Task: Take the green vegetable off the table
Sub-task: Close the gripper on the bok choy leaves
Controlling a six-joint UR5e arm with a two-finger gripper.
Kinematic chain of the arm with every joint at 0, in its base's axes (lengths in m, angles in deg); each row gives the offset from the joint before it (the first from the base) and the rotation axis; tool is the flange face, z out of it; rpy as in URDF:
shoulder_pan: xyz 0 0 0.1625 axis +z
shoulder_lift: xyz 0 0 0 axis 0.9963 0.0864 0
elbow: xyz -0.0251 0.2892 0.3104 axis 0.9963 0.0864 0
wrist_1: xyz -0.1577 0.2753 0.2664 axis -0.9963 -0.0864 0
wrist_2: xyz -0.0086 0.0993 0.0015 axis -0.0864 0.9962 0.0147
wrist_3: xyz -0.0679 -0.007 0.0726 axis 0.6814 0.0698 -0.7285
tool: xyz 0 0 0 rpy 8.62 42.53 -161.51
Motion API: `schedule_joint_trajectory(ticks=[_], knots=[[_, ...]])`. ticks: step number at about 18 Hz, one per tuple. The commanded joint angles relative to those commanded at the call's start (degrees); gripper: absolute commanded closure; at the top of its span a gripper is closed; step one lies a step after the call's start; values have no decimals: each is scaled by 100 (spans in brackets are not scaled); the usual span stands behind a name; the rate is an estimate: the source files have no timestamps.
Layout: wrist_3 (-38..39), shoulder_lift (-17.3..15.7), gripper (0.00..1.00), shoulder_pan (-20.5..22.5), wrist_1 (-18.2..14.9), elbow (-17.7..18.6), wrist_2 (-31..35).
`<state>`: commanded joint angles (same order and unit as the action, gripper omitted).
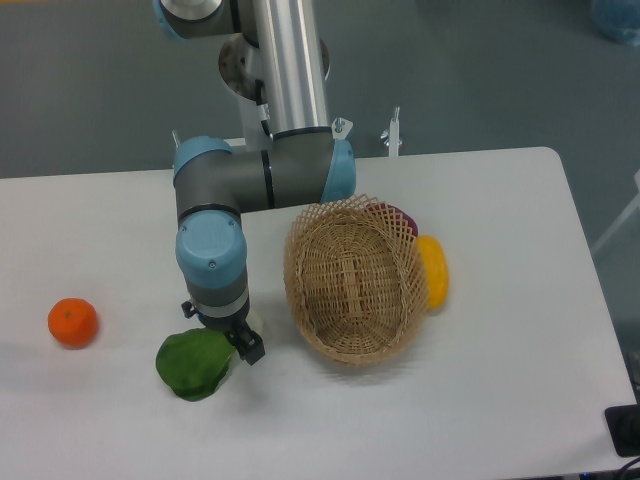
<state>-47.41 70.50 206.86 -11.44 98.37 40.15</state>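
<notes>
The green vegetable [195, 364] lies flat on the white table [500, 400], left of the basket, its broad dark leaf facing up. A sliver of its pale stem peeks out beside the wrist. My gripper [240, 344] hangs straight down over the vegetable's right end, where leaf meets stem. One dark fingertip [251, 348] shows at the leaf's right edge; the other finger shows at the wrist's left side. The jaws are open.
A wicker basket [352, 279] stands right of the arm. A yellow oblong item [433, 269] and a dark red item [404, 219] lie against its far right side. An orange fruit [73, 322] sits at the table's left.
</notes>
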Motion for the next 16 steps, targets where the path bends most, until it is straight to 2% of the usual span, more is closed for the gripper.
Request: schedule_joint_trajectory(ticks=[4,7,10,16], knots=[[96,26,0,0,35,105,44],[105,62,0,-52,35,158,500],[114,105,0,-62,53,211,545],[421,299,0,-184,650,351,834]])
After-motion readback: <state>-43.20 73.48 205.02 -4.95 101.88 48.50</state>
